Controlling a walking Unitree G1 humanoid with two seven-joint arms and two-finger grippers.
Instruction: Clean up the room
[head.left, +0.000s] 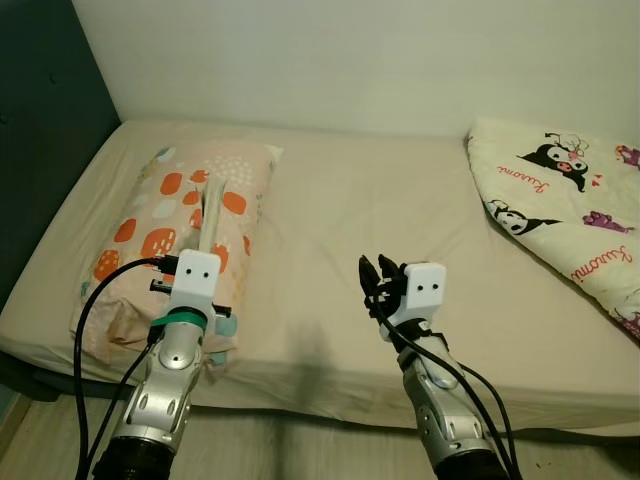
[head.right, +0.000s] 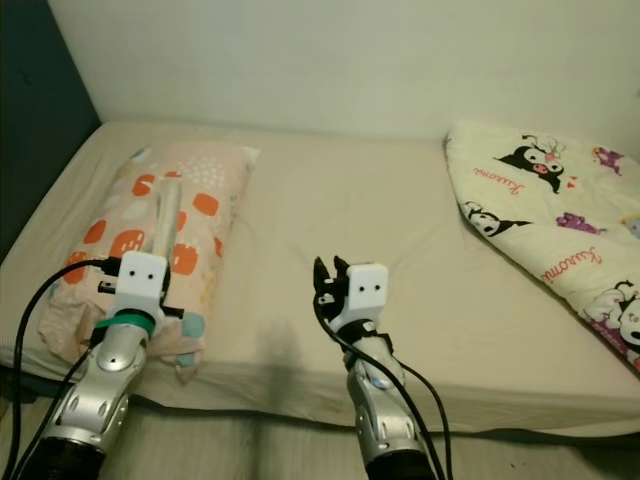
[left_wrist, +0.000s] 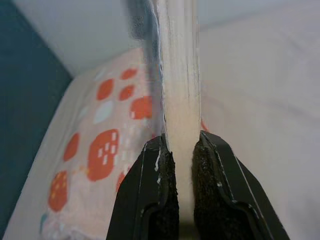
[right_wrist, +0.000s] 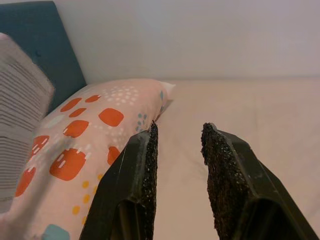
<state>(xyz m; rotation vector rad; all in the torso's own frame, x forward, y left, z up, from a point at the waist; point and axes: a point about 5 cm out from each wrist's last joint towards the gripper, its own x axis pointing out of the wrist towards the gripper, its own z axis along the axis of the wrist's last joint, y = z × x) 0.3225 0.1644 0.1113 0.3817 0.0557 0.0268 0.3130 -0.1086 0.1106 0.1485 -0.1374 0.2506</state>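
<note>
Pillow (head.left: 170, 235) partly hidden by left pincer (left_wrist: 181, 150) gripping book (left_wrist: 179, 95)

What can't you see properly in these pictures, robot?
- The book in my left pincer: its far end blurs in the left wrist view.
- The cartoon blanket: cut off by the right edge in the eye views.
- The pillow: its near end sits behind my left arm.
- My right pincer is open, holding nothing.
</note>
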